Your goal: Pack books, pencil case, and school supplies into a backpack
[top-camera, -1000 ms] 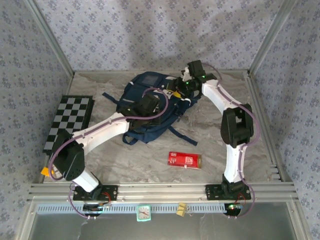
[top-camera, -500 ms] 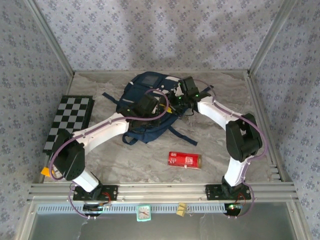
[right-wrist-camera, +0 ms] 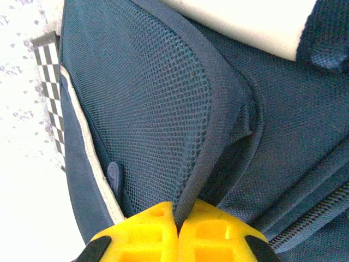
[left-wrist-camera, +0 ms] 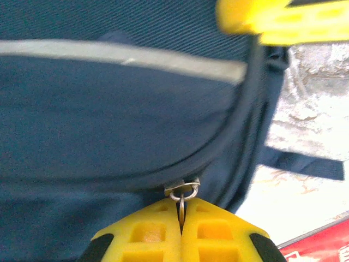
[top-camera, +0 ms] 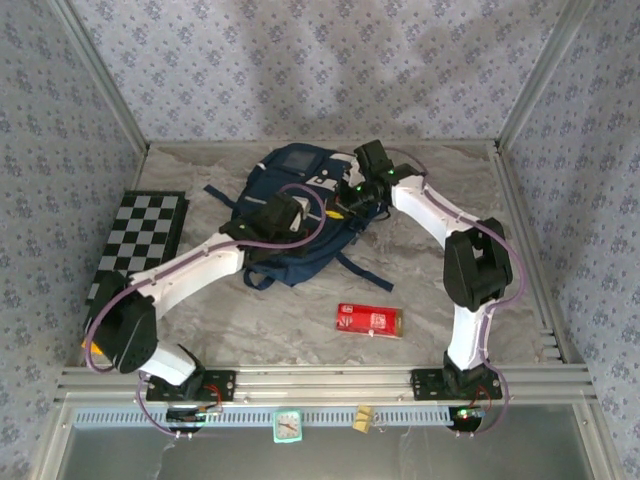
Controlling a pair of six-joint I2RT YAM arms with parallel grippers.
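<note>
Packing is not finished, as far as I can judge. The backpack (top-camera: 305,258) lies flat on the counter (top-camera: 240,325), towards the back and about in the middle, with both my arms reaching over it. The red box of school supplies (top-camera: 368,319) lies on the bare counter nearer my bases, apart from the backpack, so it has yet to go in. I cannot tell whether the books and the pencil case are already inside, because the bag's fabric hides whatever it holds. The chessboard (top-camera: 140,240) at the left edge is not part of the job.

My left gripper (left-wrist-camera: 181,232) is pressed together, pinching the small metal zip pull (left-wrist-camera: 182,192) that hangs from the curved zip seam below the white stripe (left-wrist-camera: 125,54). My right gripper (right-wrist-camera: 177,232) is also pressed together, with the bound edge (right-wrist-camera: 215,109) of the mesh pocket (right-wrist-camera: 147,103) caught between its yellow fingers and the fabric drawn into a fold.

I read this as working the zip, with one side anchoring the cloth and the other holding the pull. I cannot make out which way the zip should travel.
</note>
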